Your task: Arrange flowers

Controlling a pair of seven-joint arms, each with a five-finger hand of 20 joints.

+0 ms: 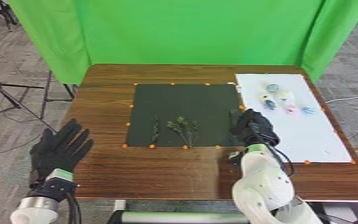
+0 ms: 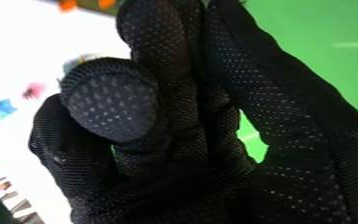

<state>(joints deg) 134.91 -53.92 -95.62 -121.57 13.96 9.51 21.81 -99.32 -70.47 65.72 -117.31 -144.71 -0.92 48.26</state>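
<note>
1. At far left, we see our left hand point(image 1: 60, 150) in its black glove, palm up over the edge of the brown wooden table point(image 1: 104, 95), its fingers straight and spread apart.
2. To the right of that hand, we have a dark rectangular mat point(image 1: 171, 102) with orange dots along its edges.
3. On it, between our hands, lie a thin dark-green sprig point(image 1: 155, 132), then a branching green stem with pale yellowish heads point(image 1: 182, 121), and just beside that a slim green sprig point(image 1: 195, 128) nearer our right hand.
4. Just left of our right hand point(image 1: 255, 126), a narrow green piece point(image 1: 233, 120) lies at the mat's right side, too small for us to name.
5. Our right hand is above the mat's right edge, long fingers extended close together, one digit bent toward the palm. We cannot tell whether anything sits between them.
6. Right of that hand is a white rectangular sheet point(image 1: 322, 142). On its far part, beyond the hand, we see small blue point(image 1: 270, 104), pink point(image 1: 290, 108) and light-blue flowers point(image 1: 308, 110).
7. Beyond both hands hangs a bright green cloth point(image 1: 184, 32).
</note>
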